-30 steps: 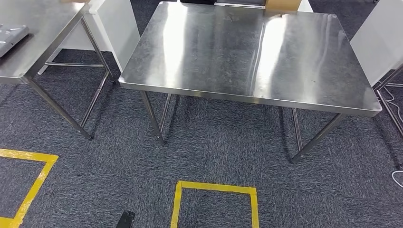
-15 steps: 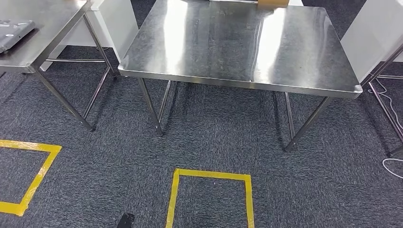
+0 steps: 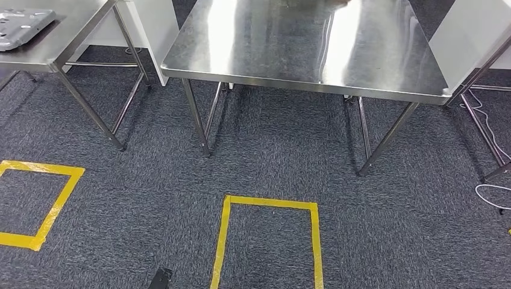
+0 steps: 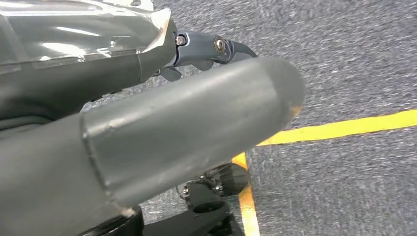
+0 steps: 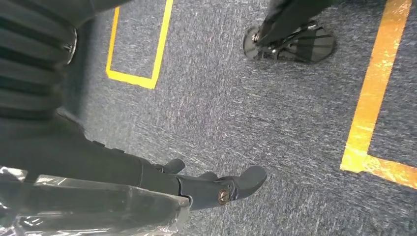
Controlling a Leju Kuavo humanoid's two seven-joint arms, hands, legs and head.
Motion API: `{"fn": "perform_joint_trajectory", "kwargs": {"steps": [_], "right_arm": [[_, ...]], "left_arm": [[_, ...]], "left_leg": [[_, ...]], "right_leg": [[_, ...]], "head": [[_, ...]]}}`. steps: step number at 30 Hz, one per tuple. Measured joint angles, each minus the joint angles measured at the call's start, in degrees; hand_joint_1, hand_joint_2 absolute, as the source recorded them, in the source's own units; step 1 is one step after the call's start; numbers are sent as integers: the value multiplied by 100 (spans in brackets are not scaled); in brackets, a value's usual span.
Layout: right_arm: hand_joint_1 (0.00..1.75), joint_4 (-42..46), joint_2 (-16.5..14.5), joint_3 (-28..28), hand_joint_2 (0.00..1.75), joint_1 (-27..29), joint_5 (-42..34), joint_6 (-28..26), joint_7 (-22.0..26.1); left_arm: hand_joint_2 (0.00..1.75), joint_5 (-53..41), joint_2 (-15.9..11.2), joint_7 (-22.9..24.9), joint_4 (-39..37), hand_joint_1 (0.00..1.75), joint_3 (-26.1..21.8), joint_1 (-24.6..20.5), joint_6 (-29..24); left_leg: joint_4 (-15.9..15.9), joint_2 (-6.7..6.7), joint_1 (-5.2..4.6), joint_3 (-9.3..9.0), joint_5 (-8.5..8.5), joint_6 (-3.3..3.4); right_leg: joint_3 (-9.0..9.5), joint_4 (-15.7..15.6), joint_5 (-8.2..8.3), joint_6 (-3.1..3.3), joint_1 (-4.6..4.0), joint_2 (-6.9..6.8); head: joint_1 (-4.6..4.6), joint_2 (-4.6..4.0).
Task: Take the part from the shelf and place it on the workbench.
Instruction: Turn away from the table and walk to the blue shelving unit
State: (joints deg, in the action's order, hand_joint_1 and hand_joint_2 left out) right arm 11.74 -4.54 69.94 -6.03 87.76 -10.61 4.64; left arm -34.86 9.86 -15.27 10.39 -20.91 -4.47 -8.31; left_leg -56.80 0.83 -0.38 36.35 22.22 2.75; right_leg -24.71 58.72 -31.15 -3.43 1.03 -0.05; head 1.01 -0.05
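The steel workbench (image 3: 301, 54) stands ahead in the head view, its top bare and shiny. A flat grey metal part (image 3: 24, 27) with holes lies on a second steel table (image 3: 66, 42) at the far left. My left hand (image 4: 187, 113) hangs above the carpet with a thick grey thumb stretched out and dark fingers (image 4: 211, 49) beside it, holding nothing. My right hand (image 5: 147, 182) also hangs over the floor, its dark fingers (image 5: 236, 184) extended and holding nothing.
Dark grey carpet carries a yellow tape square (image 3: 268, 241) in front of me and another (image 3: 36, 205) to the left. White panels (image 3: 150, 30) stand between the tables and at the right (image 3: 464, 42). Cables (image 3: 491, 192) lie on the floor at the right.
The whole picture has shifted: both tables now sit higher in the head view and the grey part on the left table shows more. The camera has moved, not the things.
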Motion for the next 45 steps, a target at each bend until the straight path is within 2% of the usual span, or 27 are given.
{"fn": "perform_joint_trajectory", "kwargs": {"steps": [2,4,6,8,9,11,12,13,15,17,20,22,24,25,26,28,29,31,33,35,37,39,40,41,43,44,45], "right_arm": [[0,-4,-22,-13,175,-7,8,19,-27],[0,-8,-45,-17,175,10,5,29,-76],[0,-9,-42,-17,175,29,-10,28,-110],[0,-9,-41,-17,175,33,-27,26,-117],[0,-9,-43,-17,175,35,-31,25,-117],[0,-9,-41,-17,175,37,-33,25,-122],[0,-9,-40,-17,175,39,-33,25,-130],[0,-8,-38,-17,175,39,-34,25,-140],[0,-7,-30,-17,175,35,-42,25,-163],[0,-5,-20,-17,175,21,-60,24,-184],[0,-5,-6,-17,175,24,-80,21,-202],[0,-6,-3,-17,175,27,-81,20,-201],[0,-7,-9,-17,175,30,-81,20,-200],[0,-7,-10,-17,175,31,-81,20,-200],[0,-7,-10,-17,175,31,-81,20,-200],[0,-7,-7,-16,175,26,-81,20,-199],[0,-4,2,-16,175,20,-80,20,-197],[0,10,30,-17,175,2,-75,14,-174],[0,24,55,-20,175,-12,-66,11,-141],[0,19,46,-20,175,-19,-62,21,-126],[0,15,29,-19,175,-25,-73,27,-131],[0,17,9,-18,175,-21,-88,21,-145],[0,16,-4,-17,175,-16,-92,17,-150],[0,12,-26,-17,175,-13,-97,14,-152],[0,9,-47,-17,175,-17,-100,11,-155],[0,9,-50,-17,175,-19,-101,10,-159],[0,16,-34,-17,175,-21,-103,4,-168]], "left_arm": [[0,-6,-19,5,1,0,1,-12,-5],[0,-23,-44,9,-2,0,3,-9,-7],[0,-45,-46,14,-5,0,4,3,-2],[0,-57,-44,16,-5,0,4,-1,3],[0,-61,-44,17,-5,0,5,-5,5],[0,-63,-44,17,-5,0,4,-8,9],[0,-64,-44,17,-5,0,4,-8,10],[0,-66,-43,17,-5,0,4,-12,10],[0,-83,-36,19,-4,0,5,-29,19],[0,-108,-22,25,-3,0,9,-49,34],[0,-123,-4,38,-3,0,14,-60,45],[0,-123,-4,40,-3,0,13,-65,45],[0,-124,-4,41,-3,0,12,-66,45],[0,-125,-3,41,-3,0,12,-67,46],[0,-125,-3,41,-3,0,12,-67,46],[0,-125,-3,41,-3,0,12,-72,45],[0,-125,3,41,-3,0,12,-78,45],[0,-121,28,40,3,0,11,-94,39],[0,-116,49,35,9,0,9,-107,33],[0,-114,47,28,10,0,8,-106,27],[0,-117,37,26,10,0,9,-102,24],[0,-128,18,28,10,0,8,-120,26],[0,-134,2,33,10,0,8,-137,27],[0,-140,-15,37,10,0,8,-156,28],[0,-146,-43,43,13,0,8,-184,28],[0,-147,-50,43,15,0,8,-193,27],[0,-147,-45,43,19,0,7,-209,27]], "left_leg": [[-68,-7,-27,92,-90,-34],[-147,-21,-34,175,-48,-97],[-492,-32,-11,296,428,-190],[-1216,-36,10,447,1081,-207],[-1590,-36,14,491,1252,-194],[-1906,-39,17,387,1108,-159],[-1765,-41,22,188,933,-141],[-1431,-51,35,-115,809,-131],[-576,-104,53,-755,794,-126],[-145,-159,38,-1005,894,-124],[-80,-147,-4,-822,836,-5],[-73,-122,-34,-648,708,135],[-76,-105,-99,-463,558,212],[-78,-96,-143,-366,480,236],[-79,-87,-195,-271,398,257],[-78,-82,-312,-101,230,304],[-78,-83,-352,-33,151,329],[-69,-86,-367,66,-4,332],[-22,-86,-281,105,-163,242],[66,-107,-234,130,-290,140],[-91,-134,-192,203,84,16],[-654,-135,-43,263,802,-177],[-991,-129,46,268,981,-275],[-1274,-124,130,250,982,-375],[-1472,-119,296,68,629,-590],[-1343,-117,382,-130,476,-703],[-984,-124,444,-445,531,-818]], "right_leg": [[232,-418,-179,100,27,6],[85,-324,-138,127,114,-18],[-98,-233,-64,165,133,-50],[-256,-210,68,206,125,-63],[-344,-202,145,214,120,-69],[-502,-181,272,210,115,-79],[-582,-169,325,197,116,-80],[-642,-156,370,172,115,-77],[-719,-121,442,109,83,-67],[-769,-101,532,23,42,-62],[-947,18,498,-63,26,-48],[-1150,473,66,7,39,-37],[-1327,1200,-373,60,8,-35],[-1345,1486,-441,59,-23,-34],[-1282,1622,-388,55,-66,-33],[-886,1310,-92,135,-199,-28],[-588,940,1,259,-249,-22],[-17,27,-91,505,-300,-21],[195,-486,-159,617,-317,-22],[133,-627,56,661,-284,-27],[7,-779,344,658,-183,-33],[-204,-816,590,557,-88,-36],[-322,-799,692,486,-37,-44],[-453,-764,782,406,24,-56],[-759,-615,922,259,169,-82],[-922,-506,967,189,237,-90],[-1097,-366,1004,111,257,-95]], "head": [[1,0],[21,0],[57,-1],[89,-1],[98,0],[103,0],[105,0],[107,0],[111,0],[105,-1],[93,-1],[55,-1],[17,-1],[10,-1],[10,0],[10,0],[21,0],[86,0],[116,1],[53,0],[15,-1],[15,-1],[21,0],[20,-1],[25,-1],[27,-1],[37,-1]]}}
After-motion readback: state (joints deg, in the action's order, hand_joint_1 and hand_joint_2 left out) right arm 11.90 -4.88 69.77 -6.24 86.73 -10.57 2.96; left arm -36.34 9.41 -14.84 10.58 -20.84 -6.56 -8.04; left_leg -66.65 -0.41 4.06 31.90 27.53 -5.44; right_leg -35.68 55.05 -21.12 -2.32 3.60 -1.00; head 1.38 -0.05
